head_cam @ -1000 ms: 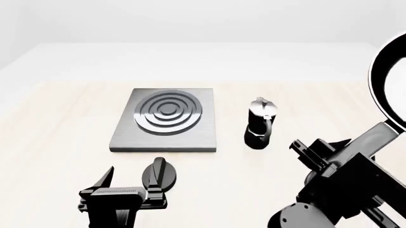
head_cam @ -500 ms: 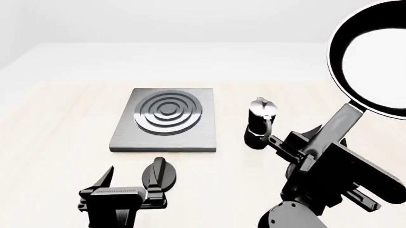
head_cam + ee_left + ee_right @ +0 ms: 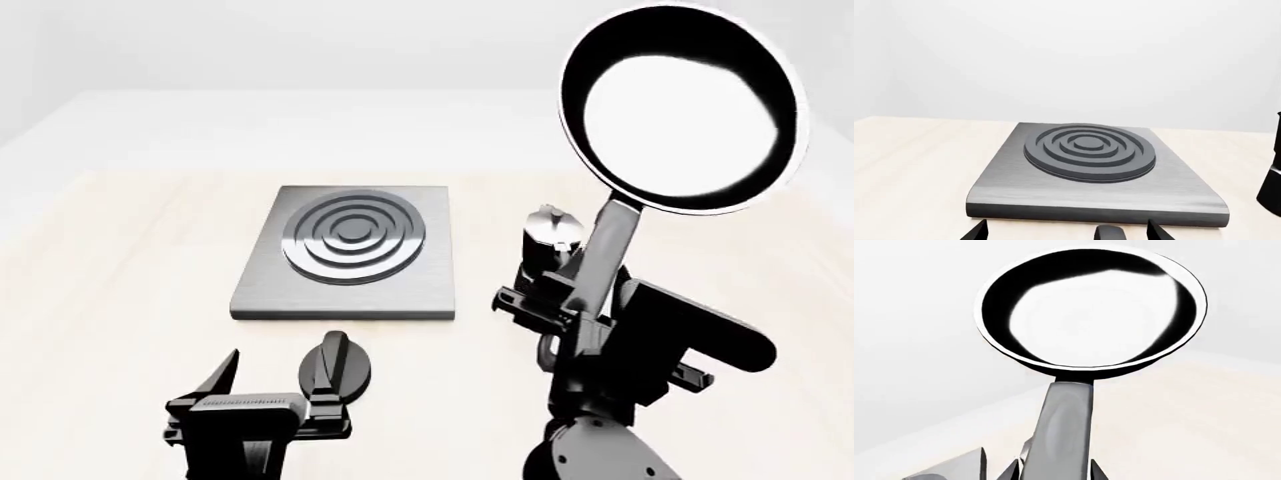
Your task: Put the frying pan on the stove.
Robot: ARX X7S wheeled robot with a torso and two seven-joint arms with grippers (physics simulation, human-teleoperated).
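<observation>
The right gripper (image 3: pixel 577 318) is clamped on the handle of the pan (image 3: pixel 681 110), raised high over the table's right half beyond the moka pot (image 3: pixel 547 252); carry it left clear of that pot, then level and lower it centred on the stove (image 3: pixel 350 262) rings; the left gripper (image 3: pixel 274 385) idles, fingers apart, at the near edge.

Pale wooden table (image 3: pixel 120 280), grey stove (image 3: pixel 350 255) lying flat, moka pot (image 3: pixel 545 255) beside it, black knob (image 3: pixel 334 366) nearer

Simulated kitchen bench — stove (image 3: pixel 350 262), moka pot (image 3: pixel 546 255), pale wooden table (image 3: pixel 107 290).
</observation>
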